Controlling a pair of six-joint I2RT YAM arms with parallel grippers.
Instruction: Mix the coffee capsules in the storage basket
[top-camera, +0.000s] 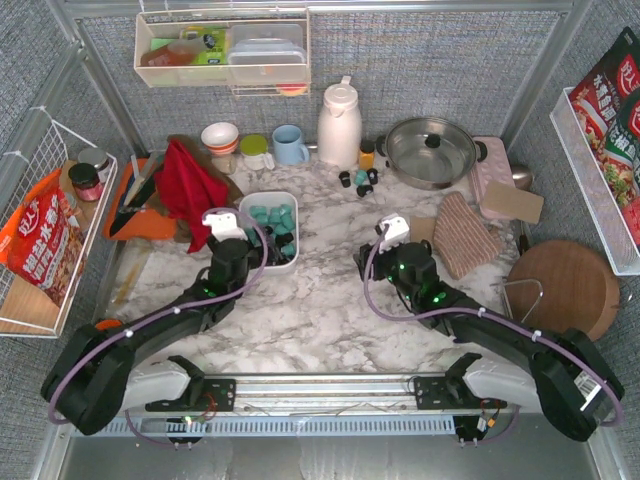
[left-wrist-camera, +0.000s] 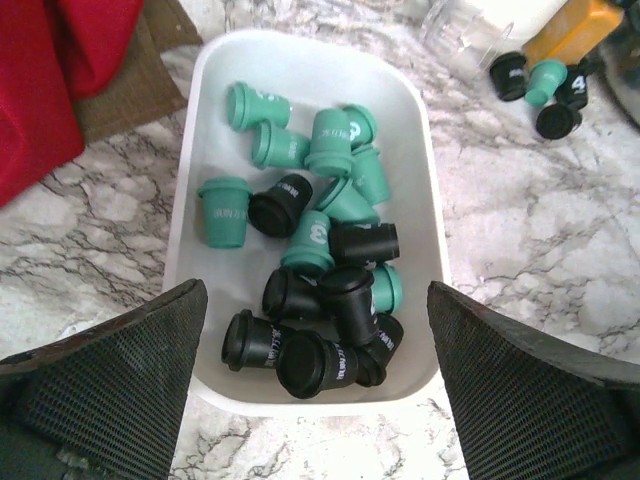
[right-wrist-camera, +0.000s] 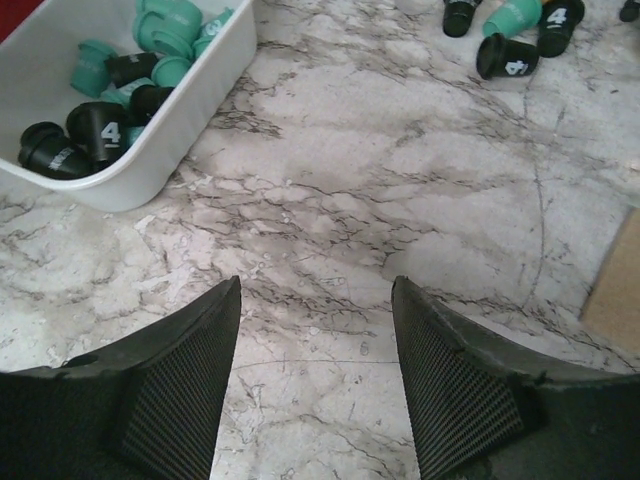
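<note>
The white storage basket (top-camera: 255, 205) sits on the marble table and holds several teal coffee capsules (left-wrist-camera: 330, 140) at its far end and black ones (left-wrist-camera: 320, 362) at its near end. It also shows in the right wrist view (right-wrist-camera: 190, 105). My left gripper (left-wrist-camera: 315, 335) is open and empty, just above the basket's near end. My right gripper (right-wrist-camera: 315, 345) is open and empty over bare marble to the right of the basket. A few loose capsules (top-camera: 360, 179) lie on the table near the pot; they also show in the right wrist view (right-wrist-camera: 510, 40).
A red cloth (top-camera: 188, 185) lies left of the basket. A white thermos (top-camera: 339, 125), blue mug (top-camera: 290, 145), steel pot (top-camera: 432, 150), striped cloth (top-camera: 462, 235) and round wooden board (top-camera: 562, 285) stand around. Wire baskets hang at both sides.
</note>
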